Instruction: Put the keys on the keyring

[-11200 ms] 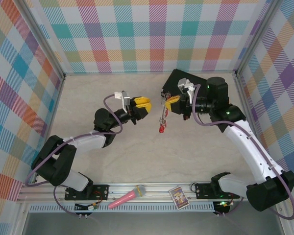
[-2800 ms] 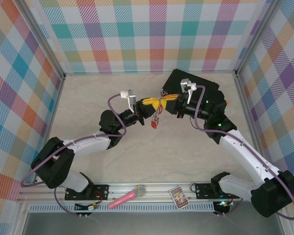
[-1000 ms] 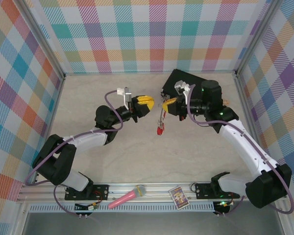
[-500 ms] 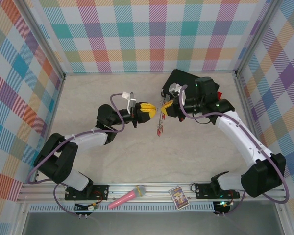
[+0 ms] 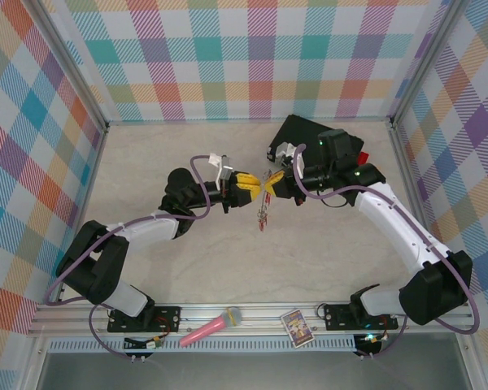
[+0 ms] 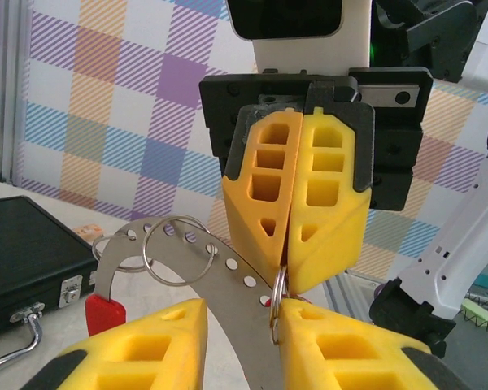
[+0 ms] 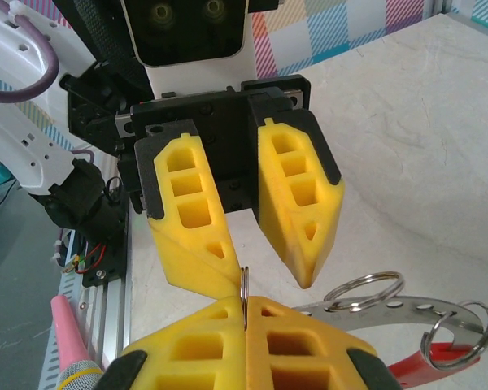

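The right gripper [image 6: 287, 270] is pressed shut on the keyring [image 7: 244, 284], a thin grey loop caught edge-on between its yellow fingertips. The left gripper [image 7: 263, 278] faces it tip to tip with its jaws partly apart and nothing held. The free part of the keyring sits in the gap between them, close against one finger. Whether it touches that finger cannot be told.

A curved metal strip [image 7: 390, 312] with a row of small holes runs out sideways from the keyring. Two small rings [image 7: 362, 288] are threaded on it, one near the middle and one at the far end. The red end of one of the keys [image 5: 262, 215] shows by that far end.

From above, both grippers meet in mid-air over the middle of the table [image 5: 187, 252], and the keys dangle in a short bunch just under the meeting point, clear of the surface.

A black case [image 5: 309, 134] lies behind the right arm's wrist, near the back wall. On the rail at the near edge lie a pink microphone [image 5: 210, 327] and a small card [image 5: 295, 327], well apart from the grippers.
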### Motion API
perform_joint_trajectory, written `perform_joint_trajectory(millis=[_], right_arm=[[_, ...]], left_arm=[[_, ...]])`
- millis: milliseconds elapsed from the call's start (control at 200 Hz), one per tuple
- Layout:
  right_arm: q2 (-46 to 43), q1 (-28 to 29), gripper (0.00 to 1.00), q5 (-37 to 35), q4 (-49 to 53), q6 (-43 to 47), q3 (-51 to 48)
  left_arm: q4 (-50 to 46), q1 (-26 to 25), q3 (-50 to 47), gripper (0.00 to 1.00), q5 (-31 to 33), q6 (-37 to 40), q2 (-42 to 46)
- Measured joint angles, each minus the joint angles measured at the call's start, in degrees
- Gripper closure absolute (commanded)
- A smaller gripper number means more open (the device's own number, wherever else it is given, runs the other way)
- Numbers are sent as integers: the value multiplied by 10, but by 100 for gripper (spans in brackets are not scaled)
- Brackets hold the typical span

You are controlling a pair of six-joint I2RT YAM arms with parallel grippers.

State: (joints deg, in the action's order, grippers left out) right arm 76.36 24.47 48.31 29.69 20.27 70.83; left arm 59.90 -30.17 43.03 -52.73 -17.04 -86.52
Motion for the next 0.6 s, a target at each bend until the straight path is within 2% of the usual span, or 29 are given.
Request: perform_joint_trajectory(millis=[600], right_arm=[[1,4,100,-12,-1,-1,0]], left_arm=[[113,0,19,74,-52,-111,-54]])
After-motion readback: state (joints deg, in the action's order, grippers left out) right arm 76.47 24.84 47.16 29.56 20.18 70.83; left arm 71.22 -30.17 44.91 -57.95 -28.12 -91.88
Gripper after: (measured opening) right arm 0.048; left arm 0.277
